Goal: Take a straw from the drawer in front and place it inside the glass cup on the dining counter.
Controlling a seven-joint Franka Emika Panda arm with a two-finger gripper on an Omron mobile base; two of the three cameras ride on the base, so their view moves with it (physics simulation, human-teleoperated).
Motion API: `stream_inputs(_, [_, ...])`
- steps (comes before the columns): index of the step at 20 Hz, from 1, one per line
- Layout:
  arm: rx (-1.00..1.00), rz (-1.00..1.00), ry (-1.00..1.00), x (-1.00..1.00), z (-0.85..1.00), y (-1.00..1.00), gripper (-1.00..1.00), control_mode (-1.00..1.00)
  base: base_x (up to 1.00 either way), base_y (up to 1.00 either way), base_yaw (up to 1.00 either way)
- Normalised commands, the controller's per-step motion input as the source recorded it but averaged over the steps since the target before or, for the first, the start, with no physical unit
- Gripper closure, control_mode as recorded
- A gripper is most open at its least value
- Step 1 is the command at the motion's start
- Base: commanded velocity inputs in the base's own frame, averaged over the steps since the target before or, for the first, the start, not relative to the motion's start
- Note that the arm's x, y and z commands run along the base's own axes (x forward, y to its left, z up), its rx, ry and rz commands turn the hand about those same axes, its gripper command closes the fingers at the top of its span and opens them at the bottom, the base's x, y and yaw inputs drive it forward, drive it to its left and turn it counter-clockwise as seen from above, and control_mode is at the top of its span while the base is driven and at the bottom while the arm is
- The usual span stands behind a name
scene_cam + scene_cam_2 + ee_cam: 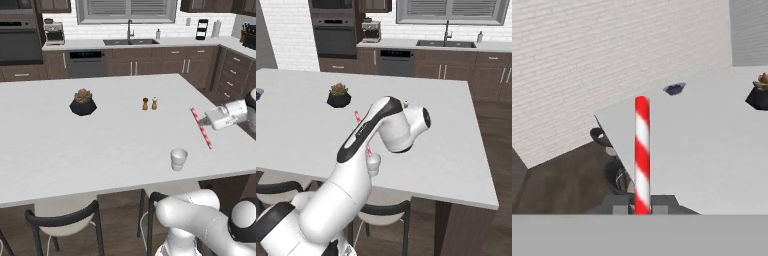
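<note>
While the glass cup (178, 159) stands upright near the front edge of the dining counter (60, 150), it serves as the mark for everything else. Well to its left and farther back sits a dark pot with a small plant (83, 102); behind the cup, slightly left, stand two little shakers (149, 103). Right of the cup and a little beyond it, the straw (201, 128) hangs tilted above the white top, pinched by the gripper (204, 120), whose jaws are closed tight on it partway along, the lower end pointing toward the counter near the cup.

Judging from this, the straw is not yet over the cup's mouth. Its slant is the risk: lowered like this, the tip could catch the rim and tip the light tumbler, or land beside it. Released early, a long straw in a short cup may topple out.
</note>
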Motion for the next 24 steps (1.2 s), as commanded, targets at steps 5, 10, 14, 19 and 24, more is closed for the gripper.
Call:
stream_inputs(5, [0.11,0.07,-0.20,0.00,-0.18,0.09,1.00,-1.00,0.00,0.00,0.00])
stream_inputs(10, [0.10,0.00,-0.14,0.00,-0.13,0.18,1.00,-1.00,0.00,0.00,0.00])
stream_inputs(14, [0.02,0.00,-0.05,0.00,-0.03,0.16,1.00,-1.00,0.00,0.00,0.00])
stream_inputs(19, [0.00,0.00,0.00,0.00,-0.12,0.01,1.00,-1.00,0.00,0.00,0.00])
stream_inputs(24, [0.00,0.00,0.00,0.00,-0.13,0.00,1.00,-1.00,0.00,0.00,0.00])
